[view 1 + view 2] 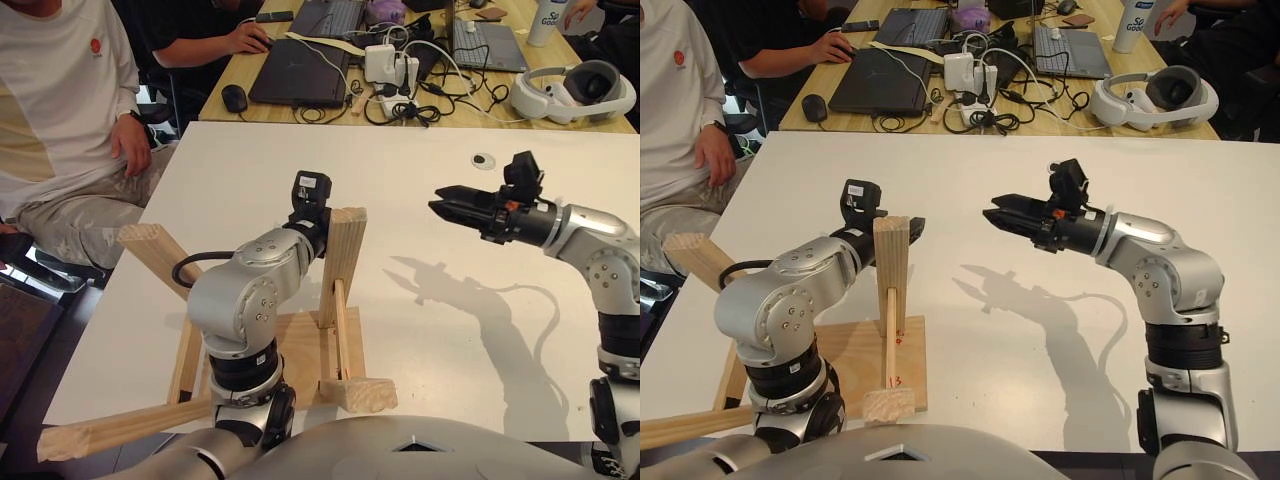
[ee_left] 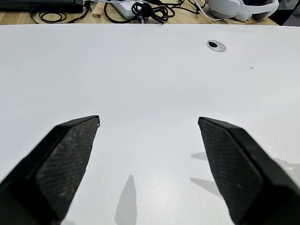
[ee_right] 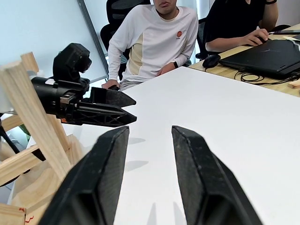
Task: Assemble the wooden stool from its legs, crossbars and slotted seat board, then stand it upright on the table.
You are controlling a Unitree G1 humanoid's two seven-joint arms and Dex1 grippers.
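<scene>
right hand [image 3: 150, 129]: fingers apart, empty | left hand [image 3: 134, 111]: beside stool leg [image 3: 33, 115] | white table [image 3: 225, 117] beneath

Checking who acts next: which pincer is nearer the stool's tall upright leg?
Left. The left pincer is right beside the leg's top end, open; the right pincer hangs over bare table, well off to the leg's right.

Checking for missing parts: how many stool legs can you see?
4, on the upturned stool: far-right leg, near-right leg, far-left leg, near-left leg. None seems hidden.
</scene>
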